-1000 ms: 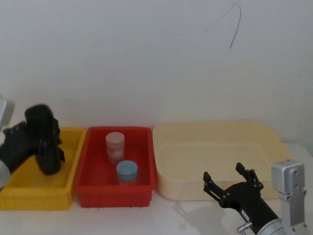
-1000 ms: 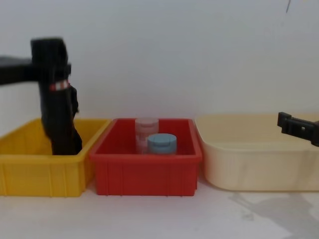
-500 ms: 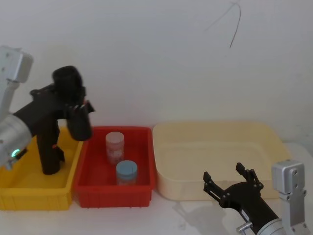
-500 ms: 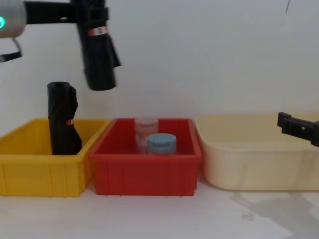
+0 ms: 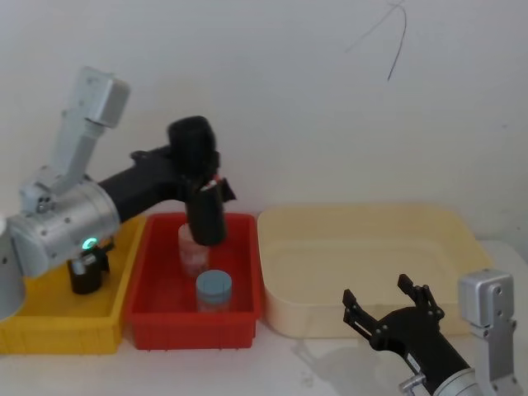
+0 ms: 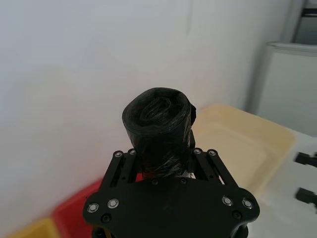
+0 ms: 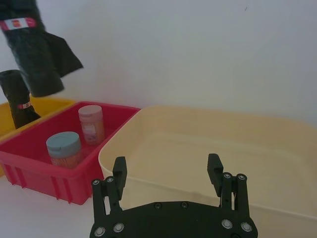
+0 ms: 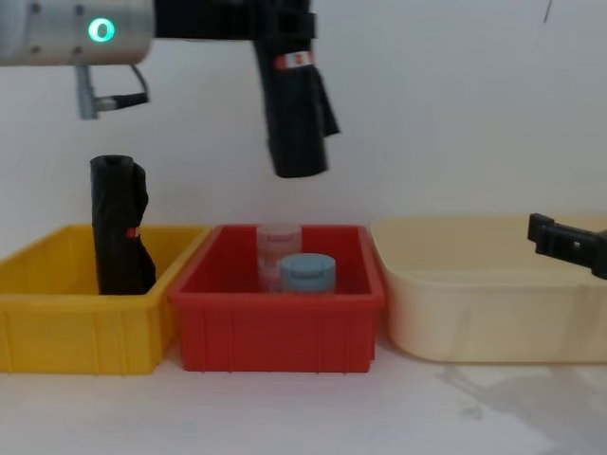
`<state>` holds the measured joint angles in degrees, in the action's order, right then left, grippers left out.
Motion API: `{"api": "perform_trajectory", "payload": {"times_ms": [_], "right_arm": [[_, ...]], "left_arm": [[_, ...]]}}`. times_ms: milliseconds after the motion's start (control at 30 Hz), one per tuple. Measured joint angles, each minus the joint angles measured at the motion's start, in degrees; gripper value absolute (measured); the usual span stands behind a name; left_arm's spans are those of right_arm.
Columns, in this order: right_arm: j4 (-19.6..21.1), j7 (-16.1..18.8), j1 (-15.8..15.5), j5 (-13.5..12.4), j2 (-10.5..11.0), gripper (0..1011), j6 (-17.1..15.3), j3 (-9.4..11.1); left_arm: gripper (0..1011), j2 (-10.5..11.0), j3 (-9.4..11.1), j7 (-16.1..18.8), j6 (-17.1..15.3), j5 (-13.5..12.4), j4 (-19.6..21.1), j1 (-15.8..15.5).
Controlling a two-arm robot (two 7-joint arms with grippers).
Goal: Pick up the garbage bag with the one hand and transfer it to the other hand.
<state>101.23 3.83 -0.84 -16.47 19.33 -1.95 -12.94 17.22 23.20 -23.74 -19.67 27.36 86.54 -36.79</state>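
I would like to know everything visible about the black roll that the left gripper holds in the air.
The garbage bag is a smooth black roll of glossy plastic film, with a narrow red-and-white label band around its middle and a loose flap at one side. It hangs nearly upright, slightly tilted, high above the red bin. The left gripper clamps its upper part; nothing else touches it.

My hardware:
A green ring is glowing on my silver-grey left arm; screws are dotting my black two-finger right gripper.
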Motion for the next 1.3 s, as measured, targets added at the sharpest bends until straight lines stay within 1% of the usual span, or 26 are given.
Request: {"api": "perform_trajectory", "payload": {"times_ms": [67, 200, 333, 533, 633, 867, 1067, 1300], "right_arm": [[0.0, 0.0, 0.0, 0.0, 0.0, 1002, 0.0, 0.0], [0.0, 0.0, 0.0, 0.0, -0.01, 1001, 0.0, 0.0], [-0.01, 0.12, 0.37, 0.07, -0.05, 1001, -0.23, -0.04], [-0.18, 1.28, 1.6, 0.16, 0.13, 1001, -1.39, -0.51], [-0.44, 2.38, 2.63, 0.21, 0.36, 1002, -2.34, -1.0], [-1.7, 5.79, 6.02, 0.21, 0.63, 1002, -5.42, -2.98], [-2.78, 8.21, 8.31, -0.09, 0.3, 1001, -7.42, -4.25], [-4.11, 9.95, 10.77, -0.43, -0.39, 1001, -8.92, -5.03]], "left_arm": [[414, -0.31, 0.52, -1.0, -0.1, 0.25, -0.79, -0.76], [414, -1.46, 2.61, -4.02, -0.29, 0.87, -4.3, -3.23], [414, -2.2, 3.94, -6.03, -0.34, 1.24, -6.61, -4.9], [414, -3.02, 5.3, -8.0, -0.4, 1.61, -9.01, -6.6], [414, -3.22, 5.66, -8.54, -0.41, 1.71, -9.63, -7.08], [414, -3.7, 6.52, -9.77, -0.46, 1.93, -11.09, -8.12], [414, -3.93, 6.92, -10.36, -0.49, 2.05, -11.79, -8.64], [414, -4.08, 7.17, -10.72, -0.49, 2.11, -12.24, -8.94]]}}
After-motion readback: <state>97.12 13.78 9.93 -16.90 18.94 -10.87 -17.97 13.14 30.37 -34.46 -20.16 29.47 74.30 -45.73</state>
